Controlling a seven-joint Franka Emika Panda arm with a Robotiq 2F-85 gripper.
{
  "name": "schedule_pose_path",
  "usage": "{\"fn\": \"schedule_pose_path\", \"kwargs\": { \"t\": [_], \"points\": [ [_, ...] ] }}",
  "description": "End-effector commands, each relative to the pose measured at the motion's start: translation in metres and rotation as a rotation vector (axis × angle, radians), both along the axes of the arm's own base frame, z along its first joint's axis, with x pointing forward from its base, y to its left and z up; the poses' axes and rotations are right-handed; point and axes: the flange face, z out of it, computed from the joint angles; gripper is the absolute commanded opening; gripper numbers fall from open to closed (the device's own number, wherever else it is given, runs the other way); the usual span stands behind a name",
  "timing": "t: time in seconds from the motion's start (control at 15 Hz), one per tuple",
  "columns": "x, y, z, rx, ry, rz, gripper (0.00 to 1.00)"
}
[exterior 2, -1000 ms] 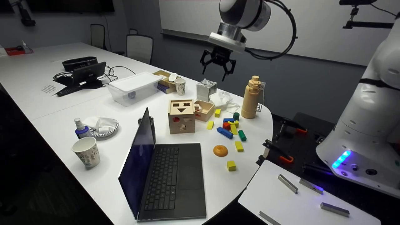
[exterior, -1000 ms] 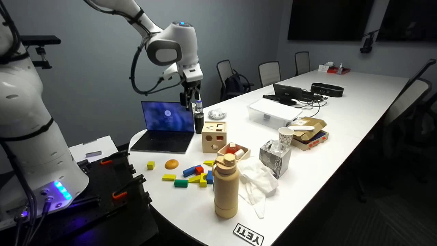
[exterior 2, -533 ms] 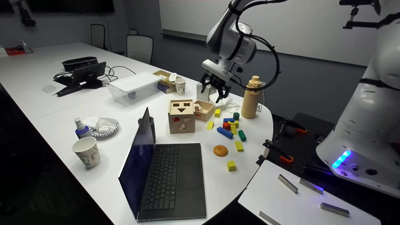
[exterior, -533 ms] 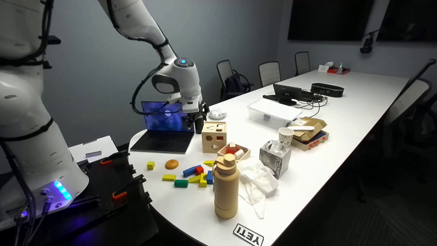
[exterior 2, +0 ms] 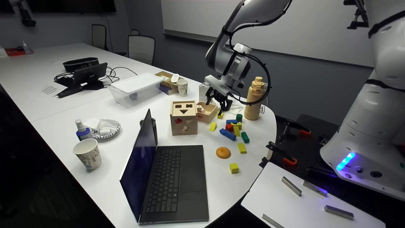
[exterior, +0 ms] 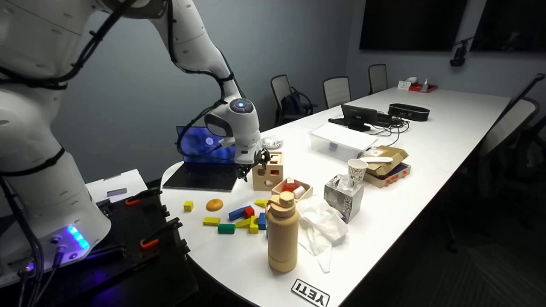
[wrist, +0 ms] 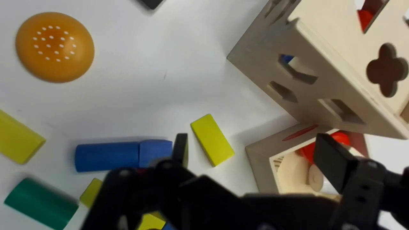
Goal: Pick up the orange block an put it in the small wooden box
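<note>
The orange block (wrist: 54, 48) is a round dome with white dots in the wrist view's upper left. It lies on the white table in both exterior views (exterior: 214, 205) (exterior 2: 223, 152). The small wooden box (exterior 2: 183, 125) is a light-wood cube with shape cut-outs. It also shows in the wrist view (wrist: 314, 92) at upper right, and in an exterior view (exterior: 268, 177), partly hidden by the gripper. My gripper (wrist: 257, 149) is open and empty, above the table. In the wrist view a yellow block (wrist: 212, 140) and an open wooden tray lie below its fingers. The orange block is well outside the fingers.
The open wooden tray (exterior 2: 205, 117) holds a red and a pale piece beside the cube. Several blue, green, red and yellow blocks lie around. A tan bottle (exterior: 283, 232), tissue box (exterior: 344, 198) and open laptop (exterior 2: 177, 183) also stand on the table.
My gripper has come down a long way toward the table and shifted somewhat toward the cube and blocks. It stays open. The orange block and the wooden box have not moved.
</note>
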Motion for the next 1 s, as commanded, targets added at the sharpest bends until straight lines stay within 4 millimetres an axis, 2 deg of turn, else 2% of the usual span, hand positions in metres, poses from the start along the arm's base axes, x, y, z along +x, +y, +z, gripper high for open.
{"fn": "schedule_pose_path", "kwargs": {
  "t": [0.0, 0.27, 0.4, 0.6, 0.93],
  "points": [
    [-0.007, -0.013, -0.032, 0.036, 0.056, -0.019, 1.00],
    [-0.023, -0.022, -0.064, 0.069, 0.123, -0.041, 1.00],
    [-0.029, -0.026, -0.074, 0.070, 0.146, -0.061, 1.00],
    [-0.038, -0.032, -0.082, 0.061, 0.177, -0.077, 1.00],
    [-0.050, -0.046, -0.084, 0.074, 0.223, -0.100, 1.00]
  ]
}}
